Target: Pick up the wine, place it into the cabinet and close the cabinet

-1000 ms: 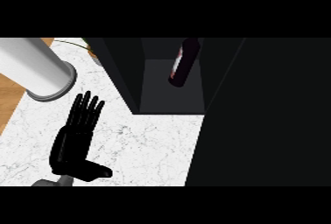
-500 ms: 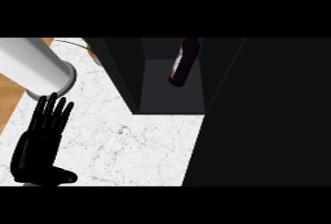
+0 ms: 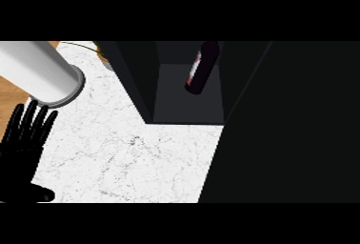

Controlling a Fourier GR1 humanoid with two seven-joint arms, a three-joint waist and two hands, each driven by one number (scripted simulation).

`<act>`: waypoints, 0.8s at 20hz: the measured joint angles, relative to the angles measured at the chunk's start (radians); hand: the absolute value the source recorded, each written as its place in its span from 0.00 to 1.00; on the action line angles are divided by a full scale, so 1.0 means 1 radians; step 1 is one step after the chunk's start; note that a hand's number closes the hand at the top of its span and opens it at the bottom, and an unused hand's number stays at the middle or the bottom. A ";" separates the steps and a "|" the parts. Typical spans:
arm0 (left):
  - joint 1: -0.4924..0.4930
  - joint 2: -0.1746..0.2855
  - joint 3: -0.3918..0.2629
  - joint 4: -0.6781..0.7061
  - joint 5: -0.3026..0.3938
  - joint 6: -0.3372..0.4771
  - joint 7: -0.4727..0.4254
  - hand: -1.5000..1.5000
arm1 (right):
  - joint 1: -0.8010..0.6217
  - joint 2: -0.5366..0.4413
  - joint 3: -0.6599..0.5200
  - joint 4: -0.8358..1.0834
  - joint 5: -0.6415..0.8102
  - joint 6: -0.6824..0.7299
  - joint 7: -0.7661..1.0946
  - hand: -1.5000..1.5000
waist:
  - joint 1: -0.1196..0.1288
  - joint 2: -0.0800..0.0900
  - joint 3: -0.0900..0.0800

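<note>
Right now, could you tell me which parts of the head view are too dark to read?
Head view: the right side is a flat black mass, no detail, unidentifiable; the cabinet interior is dim, but the wine shows, dark with a reddish label; the counter is evenly lit, without glare; the left hand is a black silhouette.

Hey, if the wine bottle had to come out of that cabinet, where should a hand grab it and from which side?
Grip the wine bottle round its labelled body, reaching in through the cabinet's open front, the side facing the robot. Walls close it in left and right, and it stands nearer the right one, so its left probably offers more room.
</note>
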 measured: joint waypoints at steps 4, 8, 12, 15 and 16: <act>0.002 0.015 0.015 0.008 0.018 -0.029 0.009 0.00 | -0.041 0.030 -0.015 0.006 -0.003 0.015 0.029 1.00 | 0.011 0.002 -0.001; -0.016 0.029 0.029 0.012 0.035 -0.044 0.026 0.00 | -0.105 0.078 -0.045 0.016 -0.010 0.030 0.075 1.00 | 0.027 0.007 -0.001; -0.031 0.039 0.041 0.025 0.038 -0.056 0.030 0.00 | -0.193 0.149 -0.072 0.031 -0.016 0.025 0.152 1.00 | 0.038 0.008 -0.003; -0.044 0.043 0.042 0.034 0.040 -0.067 0.036 0.00 | -0.281 0.218 -0.082 0.070 -0.041 0.022 0.217 1.00 | 0.049 0.010 -0.004; -0.039 0.039 0.038 0.037 0.035 -0.069 0.034 0.00 | -0.314 0.244 -0.080 0.088 -0.047 0.020 0.240 1.00 | 0.053 0.010 -0.004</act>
